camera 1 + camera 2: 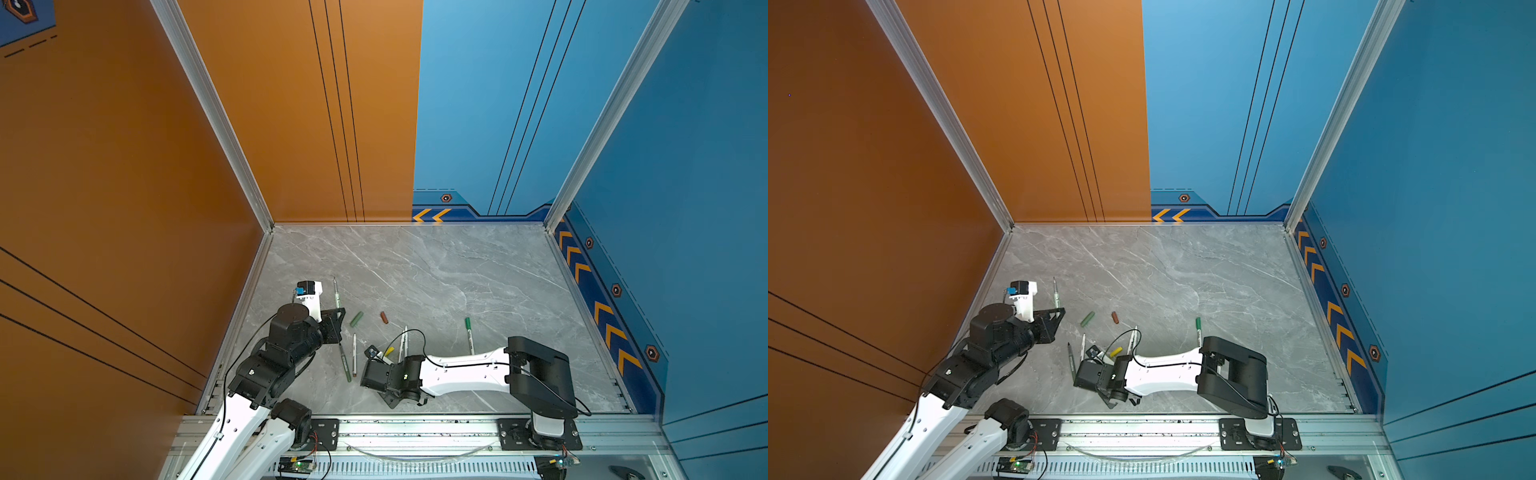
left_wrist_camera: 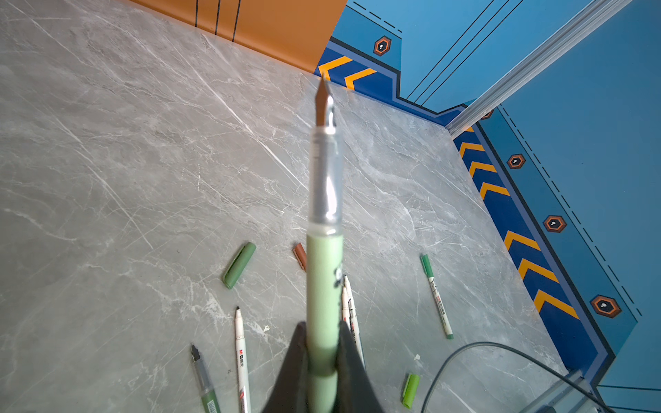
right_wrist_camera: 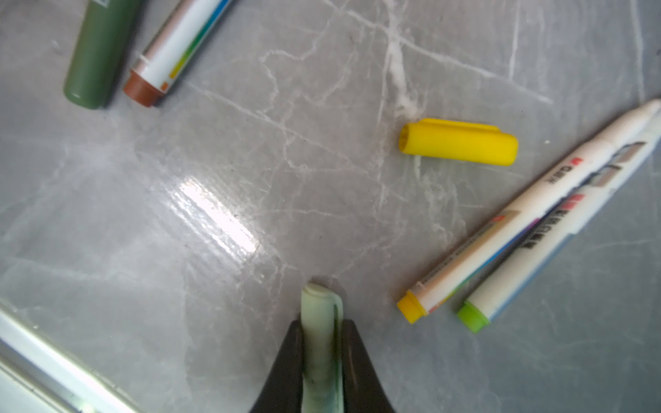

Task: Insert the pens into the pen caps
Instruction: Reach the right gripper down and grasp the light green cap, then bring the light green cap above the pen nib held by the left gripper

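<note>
Left arm [image 1: 245, 424] and right arm [image 1: 461, 372]: glossy white shells, black joint housings, thin black cables [image 1: 225, 395]. Left end effector [image 2: 322, 332], right end effector [image 3: 322, 323]: dark tapered fingers [image 3: 359, 361].

My two near-equal top views look steeply down from above the front rail [image 1: 415, 432] at the marble table [image 1: 415, 266]. My left wrist camera, raised, sights along the pale sage pen [image 2: 323, 286] toward the far right corner. My right wrist camera sits close over the surface behind the pale green cap [image 3: 322, 339]. Its yellow cap [image 3: 459, 143] shows in both top views too.
</note>
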`<state>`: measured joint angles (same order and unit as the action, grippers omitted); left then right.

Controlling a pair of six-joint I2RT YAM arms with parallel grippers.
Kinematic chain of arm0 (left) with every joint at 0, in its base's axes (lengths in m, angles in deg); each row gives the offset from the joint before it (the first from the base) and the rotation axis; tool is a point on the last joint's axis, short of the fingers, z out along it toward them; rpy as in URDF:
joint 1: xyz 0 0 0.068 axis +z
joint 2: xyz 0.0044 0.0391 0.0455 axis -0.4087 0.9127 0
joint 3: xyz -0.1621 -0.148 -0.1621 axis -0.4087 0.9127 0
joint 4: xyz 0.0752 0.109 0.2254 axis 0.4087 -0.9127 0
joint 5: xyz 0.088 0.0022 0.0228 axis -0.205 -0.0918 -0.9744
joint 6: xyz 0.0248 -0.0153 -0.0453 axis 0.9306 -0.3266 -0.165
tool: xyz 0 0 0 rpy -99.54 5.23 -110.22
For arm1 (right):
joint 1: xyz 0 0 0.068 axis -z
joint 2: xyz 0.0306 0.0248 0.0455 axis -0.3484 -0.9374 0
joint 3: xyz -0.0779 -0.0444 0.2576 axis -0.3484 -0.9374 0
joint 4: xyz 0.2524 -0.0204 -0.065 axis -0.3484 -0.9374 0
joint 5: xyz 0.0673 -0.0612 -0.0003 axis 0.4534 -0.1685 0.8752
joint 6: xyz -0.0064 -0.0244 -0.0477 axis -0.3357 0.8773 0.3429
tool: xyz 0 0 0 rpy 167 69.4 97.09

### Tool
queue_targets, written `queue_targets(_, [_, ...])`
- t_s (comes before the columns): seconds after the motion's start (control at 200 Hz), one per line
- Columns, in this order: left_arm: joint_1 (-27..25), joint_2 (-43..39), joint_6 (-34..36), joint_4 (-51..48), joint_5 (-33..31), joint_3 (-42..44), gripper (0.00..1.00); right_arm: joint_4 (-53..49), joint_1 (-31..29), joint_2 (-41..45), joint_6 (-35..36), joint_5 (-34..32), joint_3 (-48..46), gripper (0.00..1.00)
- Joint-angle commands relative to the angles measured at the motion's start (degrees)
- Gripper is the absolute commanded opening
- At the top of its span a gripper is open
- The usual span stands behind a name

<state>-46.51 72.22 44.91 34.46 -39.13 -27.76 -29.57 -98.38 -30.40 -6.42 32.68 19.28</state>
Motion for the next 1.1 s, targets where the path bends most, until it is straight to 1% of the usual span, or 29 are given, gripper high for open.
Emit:
queue_targets(0.0, [0.5, 0.3, 0.7, 0.1, -0.1, 0.4, 0.0, -3.1, 0.2, 1.1, -1.8, -0.7, -2.1, 0.15])
queue_targets(0.225, [0.5, 1.3, 0.4, 1.4, 1.6, 0.7, 0.0, -3.0, 3.4, 6.6, -2.5, -0.9, -0.4, 0.14])
queue_targets(0.4, [0.2, 2.7, -0.2, 3.4, 4.1, 1.2, 0.0, -2.9, 7.1, 11.5, -2.9, -0.5, 1.2, 0.14])
queue_targets(0.511, [-0.1, 4.3, -0.4, 5.5, 7.0, 1.3, 0.0, -1.9, 11.1, 14.8, -4.4, 0.3, 1.2, 0.14])
queue_targets(0.666, [-1.2, 8.6, -1.3, 10.3, 13.9, 1.8, 0.0, 3.3, 18.9, 19.6, -8.3, 3.8, -0.6, 0.14])
queue_targets(0.811, [-4.9, 14.9, -1.7, 15.1, 19.1, 1.6, 0.0, 6.3, 25.8, 22.0, -11.8, 5.2, -1.0, 0.14])
queue_targets(0.916, [-9.0, 19.4, -0.9, 16.8, 20.2, 0.8, 0.0, 9.7, 30.0, 23.5, -15.0, 6.4, -2.0, 0.14])
queue_targets(0.931, [-9.6, 19.9, -0.9, 18.7, 20.3, 0.7, 0.0, 10.1, 30.6, 23.8, -15.5, 6.5, -2.2, 0.14])
queue_targets(0.966, [-10.8, 21.3, -1.0, 19.9, 20.8, 0.5, 0.0, 11.4, 31.7, 24.3, -16.9, 6.8, -2.7, 0.14])
queue_targets(1.091, [-13.9, 25.0, -1.9, 23.3, 20.9, 0.2, 0.0, 16.0, 34.9, 25.9, -21.3, 8.6, -4.2, 0.14])
